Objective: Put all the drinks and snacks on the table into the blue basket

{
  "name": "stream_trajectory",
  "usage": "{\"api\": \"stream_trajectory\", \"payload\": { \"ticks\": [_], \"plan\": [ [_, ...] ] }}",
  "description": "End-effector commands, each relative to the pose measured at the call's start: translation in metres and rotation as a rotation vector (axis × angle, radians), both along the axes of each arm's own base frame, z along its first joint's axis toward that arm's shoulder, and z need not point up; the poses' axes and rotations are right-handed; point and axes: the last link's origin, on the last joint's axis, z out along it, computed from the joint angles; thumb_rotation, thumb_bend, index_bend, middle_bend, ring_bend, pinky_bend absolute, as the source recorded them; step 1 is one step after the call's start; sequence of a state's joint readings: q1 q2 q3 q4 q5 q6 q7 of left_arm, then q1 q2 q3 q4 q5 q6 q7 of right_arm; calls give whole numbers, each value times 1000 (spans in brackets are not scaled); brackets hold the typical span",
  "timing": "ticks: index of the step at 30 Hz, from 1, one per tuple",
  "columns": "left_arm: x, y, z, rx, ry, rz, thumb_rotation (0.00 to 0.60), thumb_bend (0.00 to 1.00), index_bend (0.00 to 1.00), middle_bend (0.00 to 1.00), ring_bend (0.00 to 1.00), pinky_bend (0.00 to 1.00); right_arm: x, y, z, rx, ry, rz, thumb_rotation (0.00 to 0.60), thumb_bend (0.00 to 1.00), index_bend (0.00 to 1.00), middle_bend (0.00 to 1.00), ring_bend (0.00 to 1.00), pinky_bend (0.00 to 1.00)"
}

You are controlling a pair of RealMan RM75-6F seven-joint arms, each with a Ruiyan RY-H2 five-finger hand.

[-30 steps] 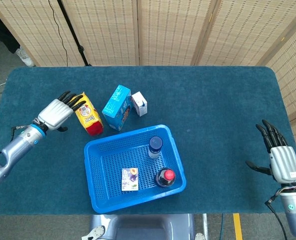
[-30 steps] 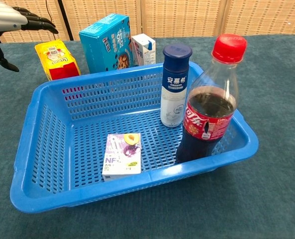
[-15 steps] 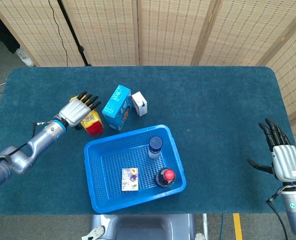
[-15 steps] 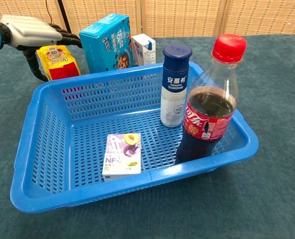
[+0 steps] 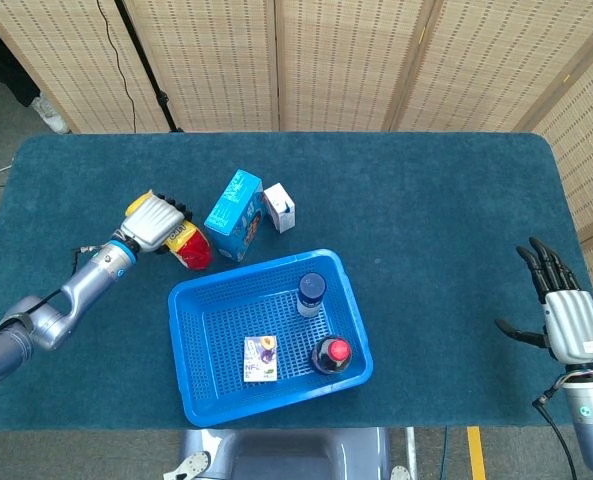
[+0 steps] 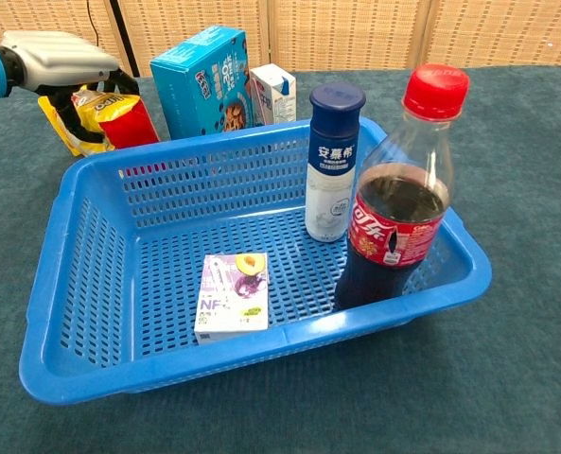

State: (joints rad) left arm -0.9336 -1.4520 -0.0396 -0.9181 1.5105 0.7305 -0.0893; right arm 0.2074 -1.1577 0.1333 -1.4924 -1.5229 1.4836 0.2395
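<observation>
Left robot hand [image 5: 154, 220] closed round yellow-red snack bag [image 6: 105, 117], bag tilted. Right robot hand [image 5: 566, 318] open, empty. Next: carry bag over blue basket [image 6: 68, 274], release.

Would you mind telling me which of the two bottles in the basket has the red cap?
The cola bottle, dark and nearer the basket's front corner; the white bottle behind it has a navy cap.

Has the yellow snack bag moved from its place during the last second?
Yes. The left hand grips the yellow snack bag, now tipped up, its red end nearer the blue basket.
</observation>
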Motion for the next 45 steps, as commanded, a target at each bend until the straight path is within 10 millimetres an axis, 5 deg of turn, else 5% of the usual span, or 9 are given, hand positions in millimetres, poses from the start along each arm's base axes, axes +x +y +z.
{"api": "stream_trajectory", "payload": {
  "ticks": [1, 11, 19, 28, 45],
  "plan": [
    [-4, -6, 10, 6, -36, -12, 600, 457, 626, 594, 522, 574, 1, 0, -1, 3, 0, 2, 600, 0, 0, 0, 0, 135],
    [13, -49, 66, 6, -204, -171, 600, 460, 633, 599, 530, 574, 3, 1, -2, 10, 0, 7, 600, 0, 0, 0, 0, 135],
    [56, -94, 98, -20, -326, -340, 600, 459, 639, 598, 530, 574, 4, 2, -1, 7, -4, 8, 600, 0, 0, 0, 0, 135],
    [105, -132, 51, -189, -323, -460, 600, 457, 639, 598, 528, 574, 2, 2, 1, 3, -8, 3, 600, 0, 0, 0, 0, 135],
    [133, -154, -35, -289, -158, -598, 600, 450, 616, 540, 456, 562, -2, 1, 5, 0, -15, -7, 600, 0, 0, 0, 0, 135]
  ]
}}
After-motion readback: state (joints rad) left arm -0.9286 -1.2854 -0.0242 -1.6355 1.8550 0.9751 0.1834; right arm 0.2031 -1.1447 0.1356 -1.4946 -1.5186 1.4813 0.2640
